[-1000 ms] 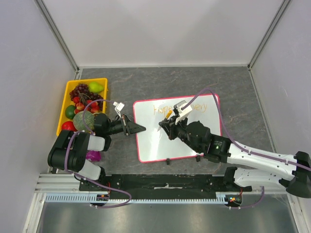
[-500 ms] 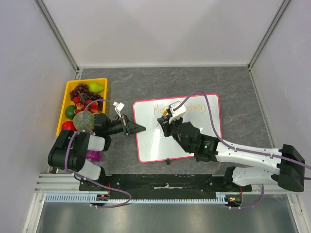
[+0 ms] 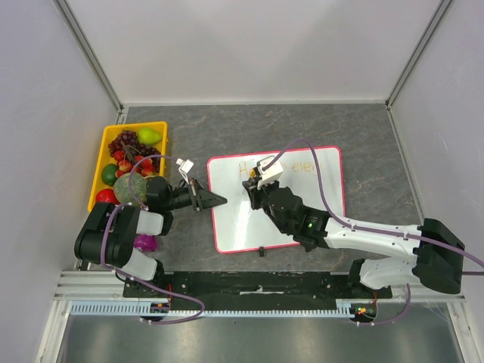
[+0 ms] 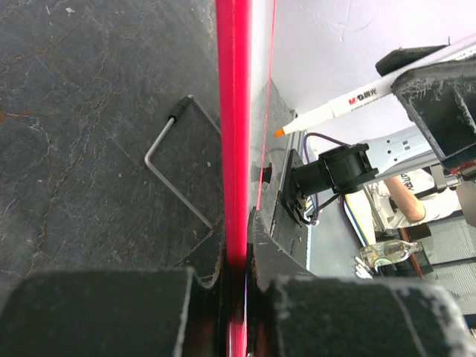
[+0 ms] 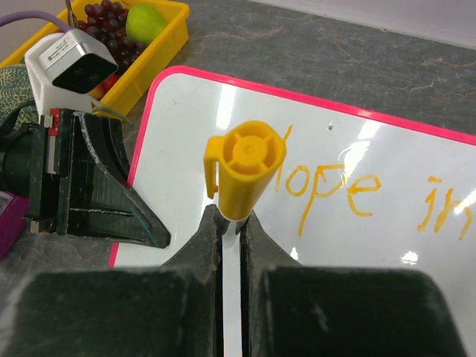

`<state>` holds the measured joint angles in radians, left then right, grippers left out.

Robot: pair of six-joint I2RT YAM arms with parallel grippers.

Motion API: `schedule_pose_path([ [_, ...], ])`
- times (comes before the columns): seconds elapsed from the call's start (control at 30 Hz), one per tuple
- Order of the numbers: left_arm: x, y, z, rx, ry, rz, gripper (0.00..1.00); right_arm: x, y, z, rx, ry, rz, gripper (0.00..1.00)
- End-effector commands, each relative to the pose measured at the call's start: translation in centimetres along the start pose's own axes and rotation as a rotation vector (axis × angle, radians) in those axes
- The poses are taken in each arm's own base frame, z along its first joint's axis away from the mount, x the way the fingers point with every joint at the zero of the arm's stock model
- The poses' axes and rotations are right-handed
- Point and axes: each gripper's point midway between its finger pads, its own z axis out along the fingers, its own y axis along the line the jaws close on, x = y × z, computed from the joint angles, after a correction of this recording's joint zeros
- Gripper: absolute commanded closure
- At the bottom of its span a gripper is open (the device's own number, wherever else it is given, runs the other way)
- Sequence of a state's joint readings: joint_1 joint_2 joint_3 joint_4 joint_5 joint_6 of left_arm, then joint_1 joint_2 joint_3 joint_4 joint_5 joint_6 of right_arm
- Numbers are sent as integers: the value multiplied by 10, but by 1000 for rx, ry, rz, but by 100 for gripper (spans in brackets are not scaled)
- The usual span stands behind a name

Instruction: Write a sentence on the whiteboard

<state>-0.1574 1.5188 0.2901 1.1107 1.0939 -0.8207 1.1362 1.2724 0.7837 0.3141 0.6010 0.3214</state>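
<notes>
The whiteboard [image 3: 234, 223], white with a pink frame, is held at a slant above the dark table. Its frame also shows in the left wrist view [image 4: 233, 111] and the right wrist view [image 5: 245, 83]. My left gripper [image 3: 220, 200] is shut on the board's left edge [image 4: 236, 271]. My right gripper [image 3: 252, 189] is shut on a white marker with a yellow cap [image 5: 248, 165], held over the board's left part below the word "Hope". The marker's orange tip [image 4: 279, 132] is close to the board. The sentence [image 5: 335, 190] reads "Hope in every" here, and one orange line shows along the board's top [image 3: 306, 166].
A yellow tray [image 3: 100, 162] of fruit stands left of the board, beside my left arm; it also shows in the right wrist view [image 5: 169, 41]. A bent wire stand [image 4: 175, 160] lies by the board's edge. Grey walls close in the table on three sides.
My right gripper has moved a little to the left with the marker, over the board's left part. The left gripper and the board have not moved.
</notes>
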Motion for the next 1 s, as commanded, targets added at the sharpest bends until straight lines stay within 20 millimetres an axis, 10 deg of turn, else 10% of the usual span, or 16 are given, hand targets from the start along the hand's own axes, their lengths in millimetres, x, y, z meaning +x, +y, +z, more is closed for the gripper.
schedule_pose_path([
  [0.0, -3, 22, 2, -71, -28, 101, 98, -24, 0, 7, -1, -73, 61, 100],
  [0.97, -2, 23, 2, -72, -27, 97, 98, 16, -15, 11, -14, 27, 45, 100],
])
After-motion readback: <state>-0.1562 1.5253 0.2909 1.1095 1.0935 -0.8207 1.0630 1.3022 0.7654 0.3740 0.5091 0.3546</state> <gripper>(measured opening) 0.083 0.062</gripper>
